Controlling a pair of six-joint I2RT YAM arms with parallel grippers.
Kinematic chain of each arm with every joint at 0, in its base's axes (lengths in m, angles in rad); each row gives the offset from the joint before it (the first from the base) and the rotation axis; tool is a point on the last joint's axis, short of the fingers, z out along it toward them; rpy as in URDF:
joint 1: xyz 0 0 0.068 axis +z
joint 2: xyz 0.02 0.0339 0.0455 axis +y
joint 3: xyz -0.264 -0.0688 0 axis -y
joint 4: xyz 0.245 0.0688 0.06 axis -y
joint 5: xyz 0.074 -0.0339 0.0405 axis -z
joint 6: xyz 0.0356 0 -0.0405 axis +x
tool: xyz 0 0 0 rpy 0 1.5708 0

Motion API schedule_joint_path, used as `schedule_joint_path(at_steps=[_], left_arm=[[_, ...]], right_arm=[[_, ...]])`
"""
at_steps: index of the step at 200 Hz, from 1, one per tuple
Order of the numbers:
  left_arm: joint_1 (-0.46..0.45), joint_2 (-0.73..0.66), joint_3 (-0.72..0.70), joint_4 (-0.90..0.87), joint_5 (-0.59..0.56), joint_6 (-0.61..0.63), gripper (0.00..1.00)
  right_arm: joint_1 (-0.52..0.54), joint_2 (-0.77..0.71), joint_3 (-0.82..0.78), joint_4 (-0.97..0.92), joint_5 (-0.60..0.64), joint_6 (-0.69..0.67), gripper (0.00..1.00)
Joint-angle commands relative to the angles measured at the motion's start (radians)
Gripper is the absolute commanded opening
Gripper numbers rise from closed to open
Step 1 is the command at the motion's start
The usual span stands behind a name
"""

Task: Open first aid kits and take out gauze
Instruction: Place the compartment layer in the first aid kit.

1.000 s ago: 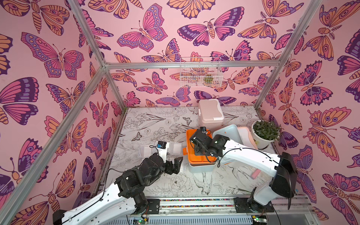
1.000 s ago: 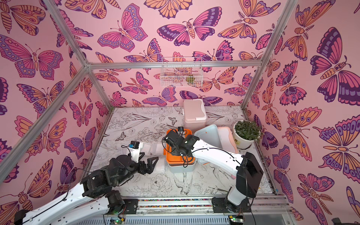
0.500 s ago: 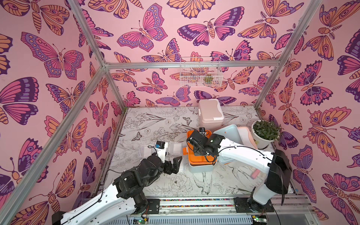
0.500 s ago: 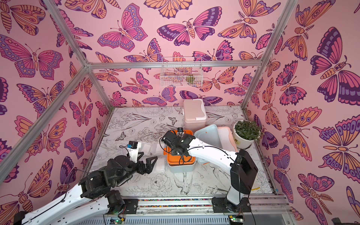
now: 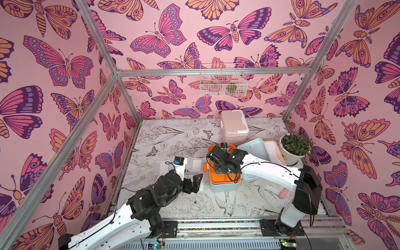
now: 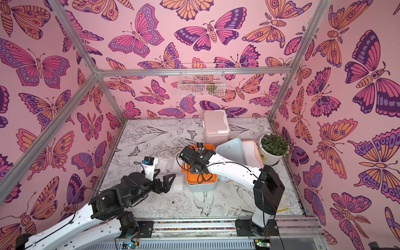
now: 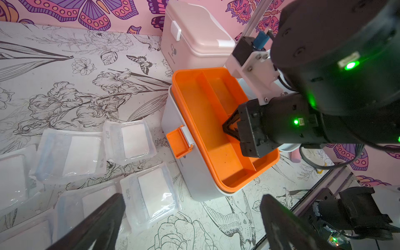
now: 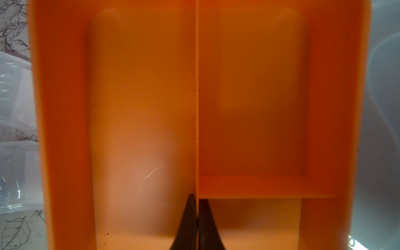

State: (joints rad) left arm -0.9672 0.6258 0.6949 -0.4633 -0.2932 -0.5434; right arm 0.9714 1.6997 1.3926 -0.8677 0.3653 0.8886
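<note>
— Jaws first: the right gripper [image 8: 195,200] is pinched tight on the middle divider of the orange tray [image 8: 140,108] in the blue-grey kit [image 7: 184,164].
— And the left gripper [image 7: 192,196] hangs spread wide, holding nothing, over the gauze packets [image 7: 71,155] on the bench [image 7: 65,75].
— So we count that kit open, lid [image 5: 253,149] back, tray bare, several packets lying just beside it.
— Beige-pink kit [image 5: 234,125] at the back looks shut, so we judge that one remains. The peach-trimmed kit [image 5: 275,151] is mostly hidden behind the lid.
</note>
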Motion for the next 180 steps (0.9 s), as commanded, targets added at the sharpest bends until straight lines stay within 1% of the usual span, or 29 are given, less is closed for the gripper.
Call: schedule_joint_path(at_steps=[1,73,110,138,180], left_arm=[[0.007,0.002,-0.016,0.017,-0.017,-0.004,1.0],[0.011,0.014,-0.021,0.026,-0.012,-0.005,1.0],[0.012,0.009,-0.026,0.031,-0.014,-0.005,1.0],[0.015,0.008,-0.029,0.031,-0.009,-0.006,1.0],[0.02,0.002,-0.034,0.032,-0.003,-0.008,1.0]], right_arm=[[0.007,0.006,-0.022,-0.027,-0.022,-0.009,0.0],[0.006,-0.034,0.044,-0.102,0.0,-0.044,0.0],[0.007,-0.027,0.025,-0.072,-0.038,-0.047,0.0],[0.006,0.015,0.027,-0.092,-0.045,-0.036,0.0],[0.006,0.002,0.027,-0.096,-0.043,-0.031,0.0]])
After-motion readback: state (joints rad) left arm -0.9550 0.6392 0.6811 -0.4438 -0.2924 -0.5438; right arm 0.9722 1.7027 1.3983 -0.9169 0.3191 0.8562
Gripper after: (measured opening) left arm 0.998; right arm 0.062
